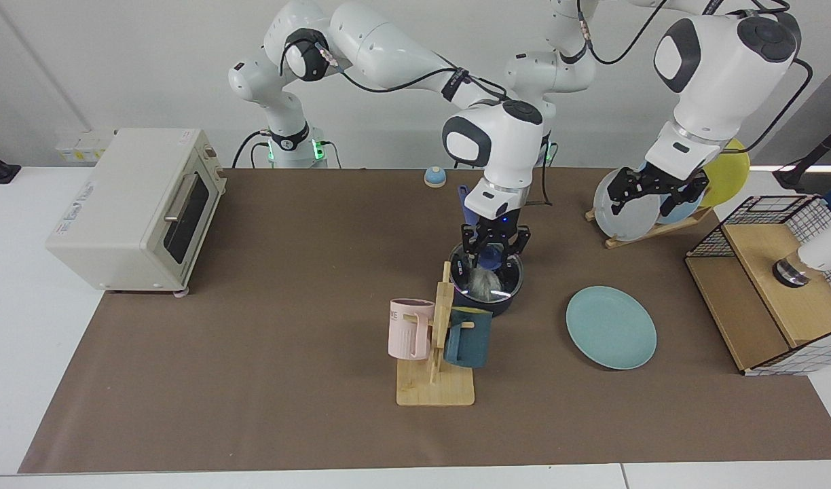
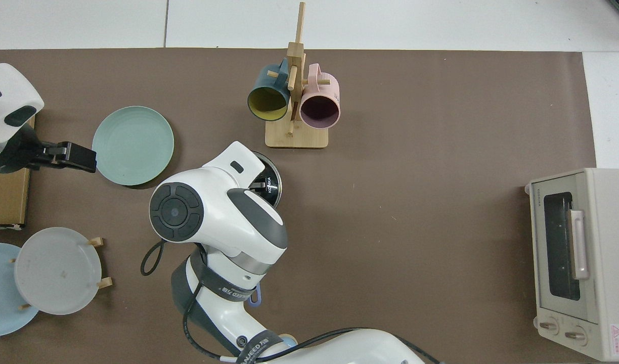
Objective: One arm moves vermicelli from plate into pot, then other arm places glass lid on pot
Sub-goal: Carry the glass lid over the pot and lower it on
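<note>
Little legible — white lettering on the glass lid (image 2: 271, 185) rim, apparently a brand; arm band (image 2: 255, 349) print partly reads "EED"; toaster oven (image 2: 567, 263) markings too small.

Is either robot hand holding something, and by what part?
The right end effector grips the lid by its blue knob. The left end effector holds nothing.

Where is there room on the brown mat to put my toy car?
The widest bare patch lies between the toaster oven and the mug stand. The near edge before the teal plate is also bare. It is crowded by the pot, where the right gripper sits over the glass lid.
</note>
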